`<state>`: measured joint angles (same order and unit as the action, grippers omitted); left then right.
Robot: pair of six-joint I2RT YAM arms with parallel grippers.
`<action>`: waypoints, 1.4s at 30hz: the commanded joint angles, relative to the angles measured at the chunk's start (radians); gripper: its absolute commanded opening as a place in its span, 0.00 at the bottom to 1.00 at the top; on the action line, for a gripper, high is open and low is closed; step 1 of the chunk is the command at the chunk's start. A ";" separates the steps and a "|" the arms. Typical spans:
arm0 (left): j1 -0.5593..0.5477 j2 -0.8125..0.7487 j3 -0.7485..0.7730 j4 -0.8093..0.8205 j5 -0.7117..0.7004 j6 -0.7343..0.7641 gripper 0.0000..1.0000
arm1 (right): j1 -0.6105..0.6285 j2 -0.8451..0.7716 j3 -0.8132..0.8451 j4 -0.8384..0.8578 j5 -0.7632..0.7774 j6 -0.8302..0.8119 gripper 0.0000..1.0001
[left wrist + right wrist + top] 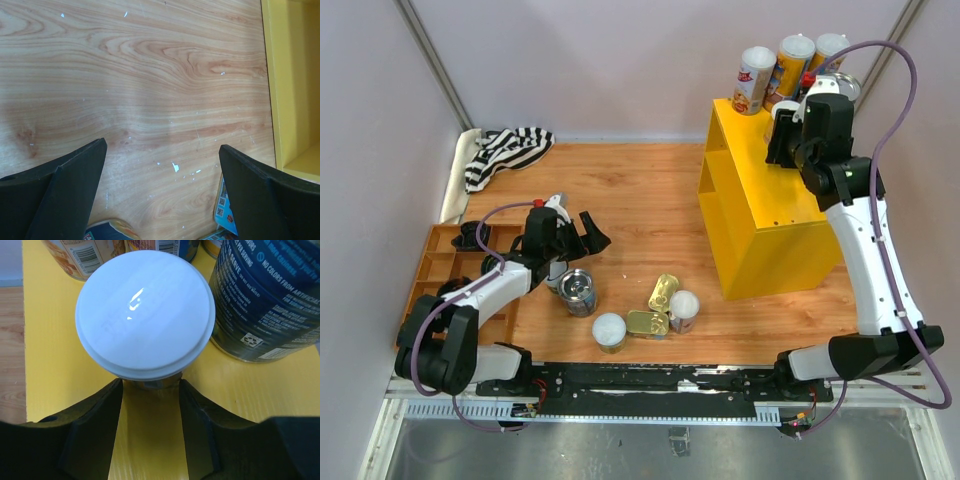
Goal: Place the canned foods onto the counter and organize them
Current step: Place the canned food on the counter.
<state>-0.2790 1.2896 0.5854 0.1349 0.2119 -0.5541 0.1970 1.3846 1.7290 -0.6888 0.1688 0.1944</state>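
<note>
The yellow counter (765, 225) stands at the right. On its top are a red-white tube (754, 80), an orange tube (792, 62), a third tube (829, 48) and a blue can (270, 305). My right gripper (151, 385) is above the counter top, part open next to a white-lidded can (145, 312) that stands upright there. On the wooden table lie a blue silver-topped can (579, 292), two white-lidded cans (609, 331) (683, 310) and two gold tins (647, 323) (663, 292). My left gripper (582, 232) hangs open over bare wood.
A black-and-white striped cloth (505, 150) lies at the back left. A brown wooden tray (445, 268) sits at the left edge beside the left arm. In the left wrist view, blue can edges (225, 210) show by the fingers and the counter wall (295, 100) is at the right.
</note>
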 commanded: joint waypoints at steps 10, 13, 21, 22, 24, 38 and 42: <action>-0.007 0.001 0.031 0.015 0.003 0.014 1.00 | -0.015 0.034 0.044 0.026 0.058 0.053 0.49; -0.008 0.001 0.032 0.014 0.004 0.014 1.00 | -0.019 0.030 0.043 0.024 0.079 0.063 0.49; -0.009 0.000 0.036 0.007 0.008 0.017 1.00 | -0.021 0.028 0.036 0.021 0.095 0.065 0.50; -0.011 -0.002 0.039 0.003 0.009 0.018 1.00 | -0.021 0.030 0.036 0.020 0.090 0.062 0.50; -0.016 -0.006 0.043 -0.003 0.005 0.021 1.00 | -0.022 0.034 0.039 0.023 0.079 0.053 0.52; -0.280 -0.118 0.149 -0.112 -0.243 0.197 1.00 | 0.058 -0.163 -0.140 0.145 0.039 0.017 0.75; -0.396 -0.201 0.137 -0.019 -0.174 0.267 1.00 | 0.061 -0.265 -0.216 0.205 0.005 0.020 0.79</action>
<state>-0.5877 1.1763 0.7067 0.0376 0.0444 -0.4015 0.2428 1.2133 1.5658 -0.5785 0.2008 0.2279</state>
